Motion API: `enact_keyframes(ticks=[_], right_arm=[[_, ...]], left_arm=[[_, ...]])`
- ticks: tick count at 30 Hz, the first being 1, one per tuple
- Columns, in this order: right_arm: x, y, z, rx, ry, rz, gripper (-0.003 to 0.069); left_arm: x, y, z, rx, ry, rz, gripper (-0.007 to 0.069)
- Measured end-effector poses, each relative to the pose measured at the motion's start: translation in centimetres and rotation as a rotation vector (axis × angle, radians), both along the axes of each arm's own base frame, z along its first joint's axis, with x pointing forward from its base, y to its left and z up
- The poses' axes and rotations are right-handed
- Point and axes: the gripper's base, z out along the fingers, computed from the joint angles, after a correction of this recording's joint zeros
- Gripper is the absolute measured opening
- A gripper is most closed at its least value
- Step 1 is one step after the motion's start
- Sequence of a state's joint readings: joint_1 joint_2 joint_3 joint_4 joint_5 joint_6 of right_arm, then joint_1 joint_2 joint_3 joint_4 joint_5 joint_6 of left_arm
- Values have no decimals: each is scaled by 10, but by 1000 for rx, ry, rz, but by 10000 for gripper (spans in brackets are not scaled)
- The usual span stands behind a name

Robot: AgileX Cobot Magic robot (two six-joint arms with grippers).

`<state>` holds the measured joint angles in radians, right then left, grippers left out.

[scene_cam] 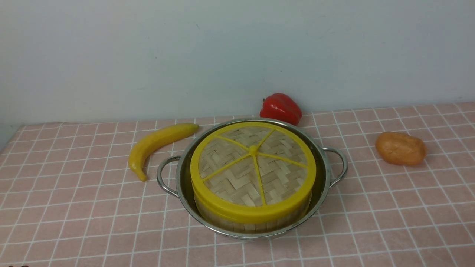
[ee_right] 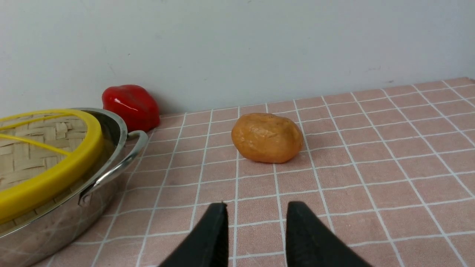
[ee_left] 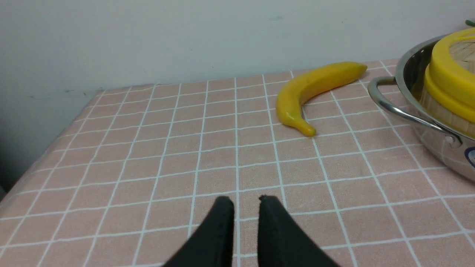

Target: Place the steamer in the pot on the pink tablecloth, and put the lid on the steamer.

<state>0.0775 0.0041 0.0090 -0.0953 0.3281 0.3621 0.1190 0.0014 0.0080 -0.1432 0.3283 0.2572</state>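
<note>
The steel pot (scene_cam: 328, 174) stands on the pink tablecloth (scene_cam: 74, 207) at the middle. The steamer (scene_cam: 237, 224) sits inside it, with only its wooden wall showing under the lid (scene_cam: 252, 163), which lies flat on top. Neither gripper shows in the front view. In the left wrist view, my left gripper (ee_left: 245, 198) is empty, its jaws only a narrow gap apart, low over bare cloth, well apart from the pot (ee_left: 408, 74). In the right wrist view, my right gripper (ee_right: 256, 204) is open and empty over the cloth, apart from the pot (ee_right: 118, 128) and lid (ee_right: 37, 148).
A yellow banana (scene_cam: 156, 142) lies left of the pot. A red pepper (scene_cam: 281, 107) sits behind the pot by the wall. An orange potato-like lump (scene_cam: 400, 148) lies to the right. The cloth's left edge (ee_left: 22, 178) drops off.
</note>
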Motion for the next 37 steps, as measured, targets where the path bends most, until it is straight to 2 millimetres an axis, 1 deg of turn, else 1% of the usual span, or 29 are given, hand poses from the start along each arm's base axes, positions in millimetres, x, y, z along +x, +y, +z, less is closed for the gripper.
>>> enact_keyframes(ticks=[37], right_arm=[[0, 0, 0, 0, 0, 0, 240]], left_arm=[[0, 0, 0, 0, 0, 0, 158]])
